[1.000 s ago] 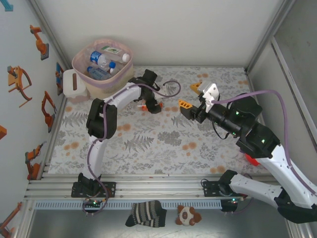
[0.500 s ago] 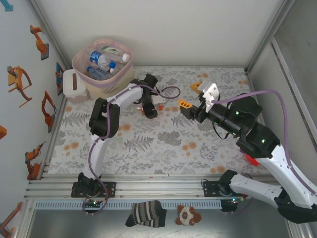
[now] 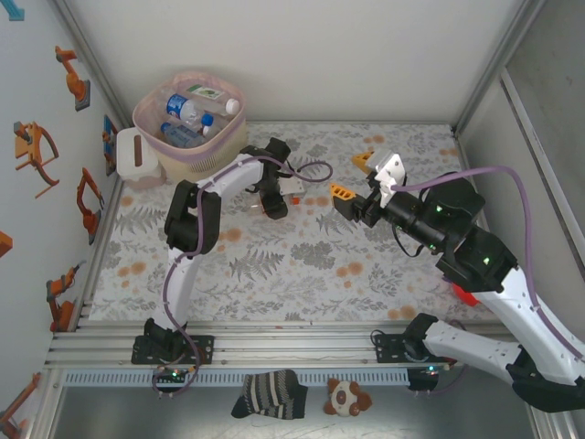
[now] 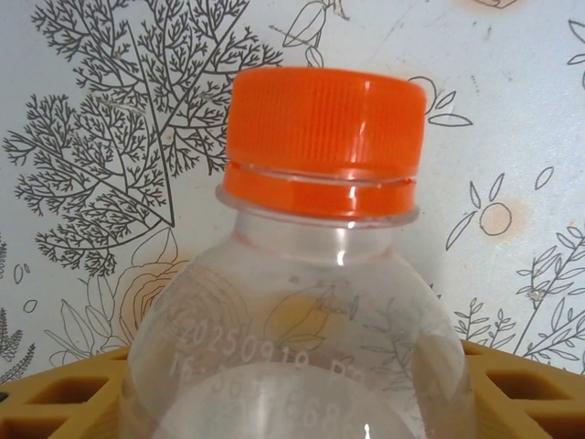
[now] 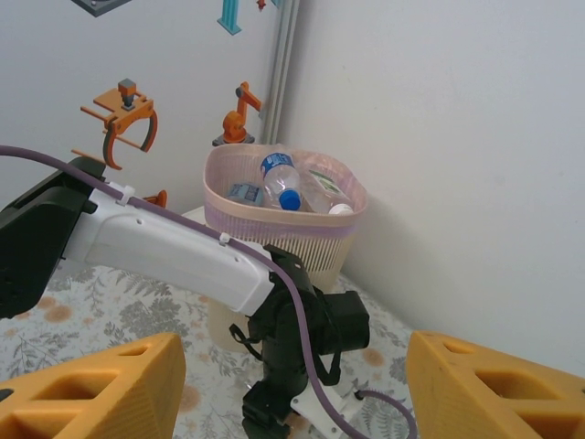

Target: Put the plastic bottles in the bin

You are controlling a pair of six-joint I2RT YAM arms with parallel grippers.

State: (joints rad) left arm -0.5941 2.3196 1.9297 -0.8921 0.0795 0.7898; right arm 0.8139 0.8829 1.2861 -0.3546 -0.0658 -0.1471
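Under the wrist camera, left fingers (image 4: 55, 393) flank an orange-capped bottle (image 4: 311, 274), grip unclear; right fingers (image 5: 101, 389) spread, empty.

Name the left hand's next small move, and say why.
Probably close the left hand fully on the bottle: its orange-capped neck lies between the fingers on the table, outside the bin, and a firm grip isn't evident.

- The orange-capped bottle (image 4: 320, 274) runs off the left wrist picture's edge below its shoulder.
- The left gripper (image 4: 294, 407) has its fingers (image 4: 64, 402) cut off there too; whether they press the bottle is unclear.
- The bin (image 5: 219, 183) is partly hidden low down behind the left arm (image 5: 174, 251).
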